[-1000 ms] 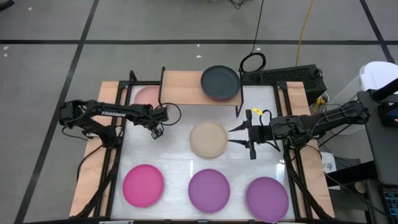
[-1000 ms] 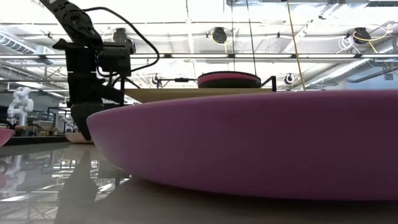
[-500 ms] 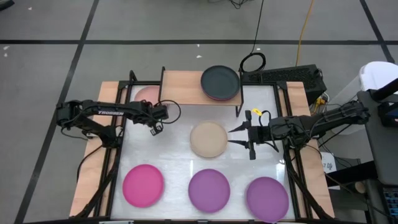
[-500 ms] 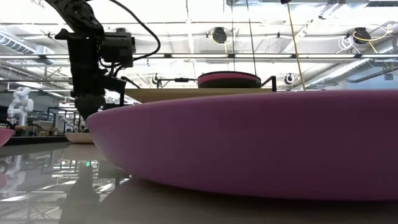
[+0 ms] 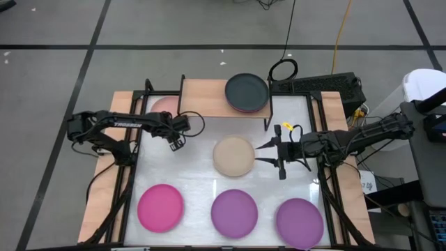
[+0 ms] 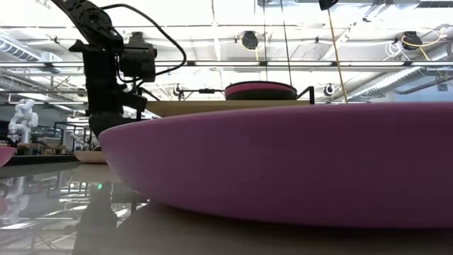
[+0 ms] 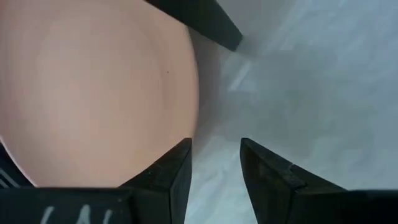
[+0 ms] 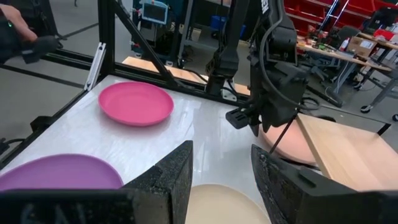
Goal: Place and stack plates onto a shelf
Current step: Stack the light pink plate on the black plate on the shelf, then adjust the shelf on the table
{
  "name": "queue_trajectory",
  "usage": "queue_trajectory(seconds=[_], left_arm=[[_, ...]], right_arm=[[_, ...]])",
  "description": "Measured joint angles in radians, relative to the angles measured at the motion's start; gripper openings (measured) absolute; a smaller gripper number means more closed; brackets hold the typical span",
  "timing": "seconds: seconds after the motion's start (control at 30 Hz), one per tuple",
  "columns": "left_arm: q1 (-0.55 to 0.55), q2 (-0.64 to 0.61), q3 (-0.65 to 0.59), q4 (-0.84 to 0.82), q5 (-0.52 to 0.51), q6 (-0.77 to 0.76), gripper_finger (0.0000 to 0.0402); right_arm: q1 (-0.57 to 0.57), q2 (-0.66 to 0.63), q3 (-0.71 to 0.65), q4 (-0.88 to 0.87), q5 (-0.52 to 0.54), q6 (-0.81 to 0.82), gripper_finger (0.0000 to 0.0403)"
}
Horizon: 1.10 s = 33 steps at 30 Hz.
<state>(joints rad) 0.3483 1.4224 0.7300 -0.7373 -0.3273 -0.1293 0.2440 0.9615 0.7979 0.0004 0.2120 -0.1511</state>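
Note:
The shelf (image 5: 206,97) stands at the table's far edge, and a dark grey plate (image 5: 247,91) lies on its right end on top of a magenta one (image 6: 260,86). A pale pink plate (image 5: 164,106) rests on the table, partly under the shelf's left end. A beige plate (image 5: 233,155) lies mid-table. My left gripper (image 5: 176,145) hangs open above the table, just nearer than the pale pink plate (image 7: 93,93), touching nothing. My right gripper (image 5: 268,153) is open, level, just right of the beige plate (image 8: 227,208).
A magenta plate (image 5: 160,207) and two purple plates (image 5: 234,213) (image 5: 300,222) lie along the near edge; one purple plate (image 6: 283,170) fills the low view. Black frame bars (image 5: 132,174) run along both table sides. A person's hand shows off the table's near side.
My left gripper has risen a little above the table near the pale pink plate. The plates have stayed where they were.

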Motion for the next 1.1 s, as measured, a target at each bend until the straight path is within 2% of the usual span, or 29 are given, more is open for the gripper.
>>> queue_trajectory(seconds=[0.33, 0.67, 0.8, 1.1], left_arm=[[0.030, 0.070, -0.001, 0.013, -0.010, 0.024, 0.0143], [0.023, 0.083, -0.001, 0.010, -0.008, 0.014, 0.0139], [0.020, 0.083, -0.001, 0.005, -0.010, 0.007, 0.0109], [0.012, 0.083, -0.001, -0.012, -0.013, -0.051, 0.0008]], right_arm=[[0.000, 0.000, 0.000, 0.000, 0.000, 0.001, 0.0144], [0.000, 0.000, 0.000, 0.000, 0.000, 0.001, 0.0144], [0.000, 0.000, 0.000, 0.000, 0.000, 0.001, 0.0144], [0.000, 0.000, 0.000, -0.001, 0.000, 0.001, 0.0144]])
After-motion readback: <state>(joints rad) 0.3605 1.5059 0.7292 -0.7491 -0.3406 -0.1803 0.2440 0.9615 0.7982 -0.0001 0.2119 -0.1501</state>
